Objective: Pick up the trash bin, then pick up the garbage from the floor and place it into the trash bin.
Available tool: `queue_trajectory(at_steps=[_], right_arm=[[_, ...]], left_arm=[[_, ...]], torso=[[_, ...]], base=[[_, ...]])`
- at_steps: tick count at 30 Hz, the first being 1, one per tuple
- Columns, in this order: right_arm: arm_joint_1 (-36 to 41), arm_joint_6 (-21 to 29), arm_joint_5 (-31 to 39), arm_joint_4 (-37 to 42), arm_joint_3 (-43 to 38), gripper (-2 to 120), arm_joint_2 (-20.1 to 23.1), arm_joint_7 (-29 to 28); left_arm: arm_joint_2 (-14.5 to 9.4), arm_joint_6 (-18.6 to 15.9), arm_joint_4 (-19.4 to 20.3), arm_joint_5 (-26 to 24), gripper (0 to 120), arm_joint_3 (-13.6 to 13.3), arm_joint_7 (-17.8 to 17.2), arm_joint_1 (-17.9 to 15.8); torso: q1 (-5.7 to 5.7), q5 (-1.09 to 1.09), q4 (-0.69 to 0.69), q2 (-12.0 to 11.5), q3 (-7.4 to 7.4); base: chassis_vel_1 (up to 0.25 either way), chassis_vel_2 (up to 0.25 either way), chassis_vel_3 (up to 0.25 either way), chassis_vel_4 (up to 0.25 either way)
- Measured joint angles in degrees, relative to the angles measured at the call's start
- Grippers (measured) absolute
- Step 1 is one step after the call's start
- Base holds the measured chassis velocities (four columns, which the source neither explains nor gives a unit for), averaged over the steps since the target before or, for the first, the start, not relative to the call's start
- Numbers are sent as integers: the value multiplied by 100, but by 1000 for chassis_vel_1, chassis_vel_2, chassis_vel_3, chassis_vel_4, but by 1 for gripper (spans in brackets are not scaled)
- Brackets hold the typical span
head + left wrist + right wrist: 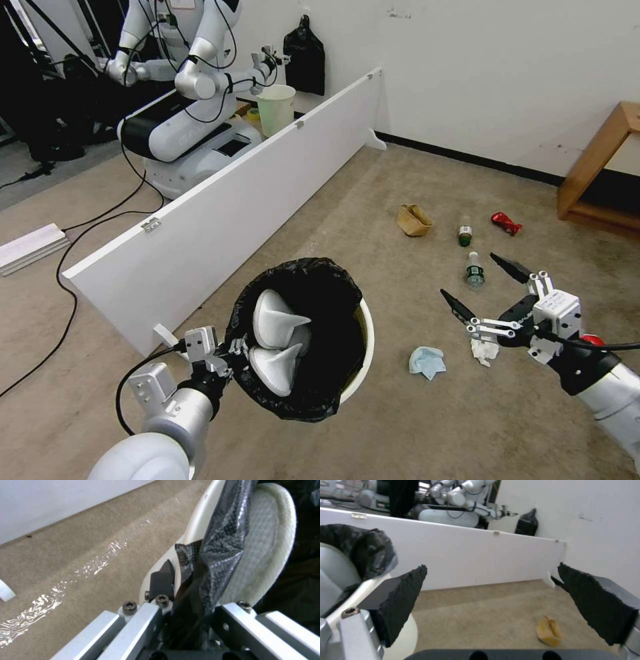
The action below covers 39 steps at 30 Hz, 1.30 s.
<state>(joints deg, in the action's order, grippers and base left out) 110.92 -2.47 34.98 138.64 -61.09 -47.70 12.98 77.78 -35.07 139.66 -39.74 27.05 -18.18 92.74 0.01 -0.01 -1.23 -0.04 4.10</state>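
Tan carpet holds a tissue (481, 351) at 6 o'clock under the wide-open, empty right tool (485, 283), while the left tool (230, 352) pinches the bin (363, 347) rim, slippers (277, 320) inside.

Beige carpet floor (347, 200), white wall (507, 73) with black baseboard (467, 160), long low white partition board (220, 220), wooden shelf (600, 173) at right, black bag (305, 57) hanging on wall.
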Motion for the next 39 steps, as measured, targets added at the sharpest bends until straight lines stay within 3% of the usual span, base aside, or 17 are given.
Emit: queue_trajectory(at_steps=[15,39], right_arm=[[33,2,-169,16,-62,100,-356,2],[40,32,-184,79,-64,100,-418,77]], left_arm=[[-101,-7,-112,-70,2,-107,-16,-141],[-180,-43,-99,-281,2,-153,-231,-144]], torso=[[0,0,0,0,0],[0,0,0,0,0]], base=[[0,0,0,0],[0,0,0,0]])
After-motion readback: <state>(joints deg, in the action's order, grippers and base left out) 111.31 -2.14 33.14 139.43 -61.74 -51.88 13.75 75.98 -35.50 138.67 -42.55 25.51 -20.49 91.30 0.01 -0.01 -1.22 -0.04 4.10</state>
